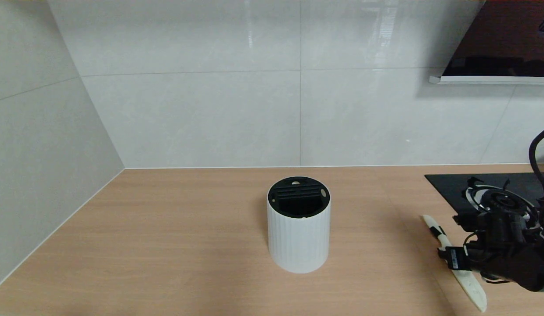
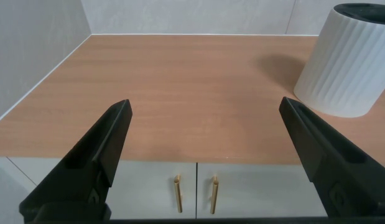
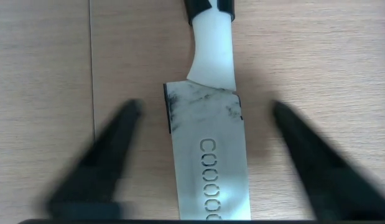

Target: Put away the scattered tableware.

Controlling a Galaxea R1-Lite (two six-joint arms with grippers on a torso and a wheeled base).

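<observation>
Inspection recorded a white-bladed knife (image 1: 472, 288) with a white-and-black handle lying flat on the light wooden countertop (image 1: 166, 228), at the robot's right and just in front of the black glass cooktop (image 1: 447, 186). Its handle pointed toward the tiled back wall (image 1: 210, 118). The flat of the blade (image 3: 208, 143) carried grey smudges and a row of oval marks.

The right gripper (image 1: 456, 259) hung directly above the knife. Its two dark fingers (image 3: 111, 162) were spread wide, one on each side of the blade, and neither pressed against it.

A white ribbed cylindrical holder (image 1: 299, 237) with a black slotted top stood upright near the middle of the countertop, well apart from the knife.

The left gripper (image 2: 204, 112) was over the front edge of the countertop, fingers held wide apart and holding nothing. The holder (image 2: 347, 59) stood beyond it, and cabinet doors with gold bar handles (image 2: 177, 194) showed beneath.
</observation>
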